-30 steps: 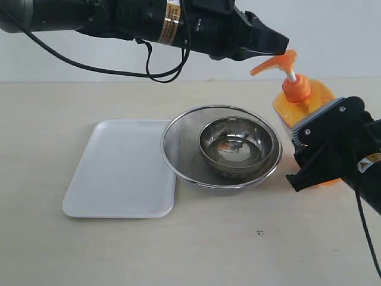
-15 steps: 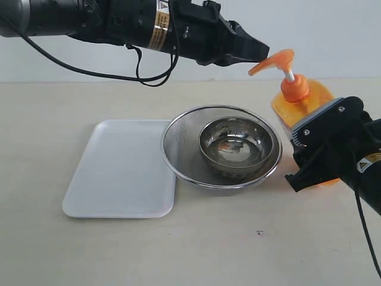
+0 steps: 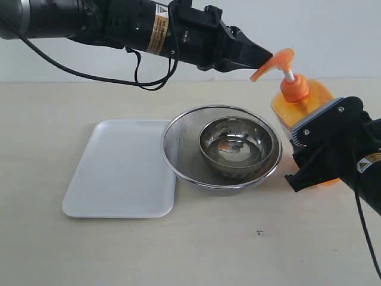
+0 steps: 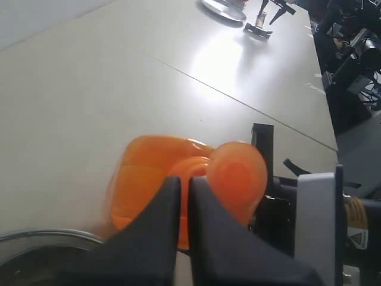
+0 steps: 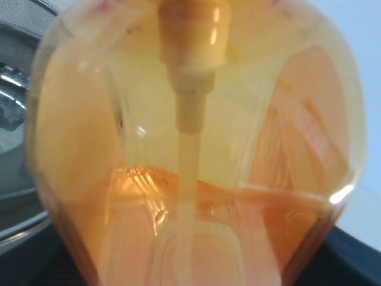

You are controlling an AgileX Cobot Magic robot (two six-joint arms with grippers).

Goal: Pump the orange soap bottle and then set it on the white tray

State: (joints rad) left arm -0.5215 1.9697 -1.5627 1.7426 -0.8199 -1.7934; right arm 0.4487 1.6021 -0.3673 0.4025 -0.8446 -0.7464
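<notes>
Tabletop (image 3: 238,256): soap bottle (image 3: 312,94) inside right claw (image 3: 296,156)

My left arm (image 3: 77,18) is a glossy black tube with a gold-and-white label band (image 3: 158,33) and a looping black cable (image 3: 149,87) — the left gripper (image 3: 265,56) tapers to a wedge. My right arm (image 3: 351,149) is blocky black with a yellow sticker (image 3: 373,161).

Round metal mesh bowl (image 3: 178,152) on desk (image 3: 196,250). Smaller shiny steel bowl (image 3: 238,149) nested inside it, upright. Tiny dark speck (image 3: 259,233) on desk, nearer camera.
</notes>
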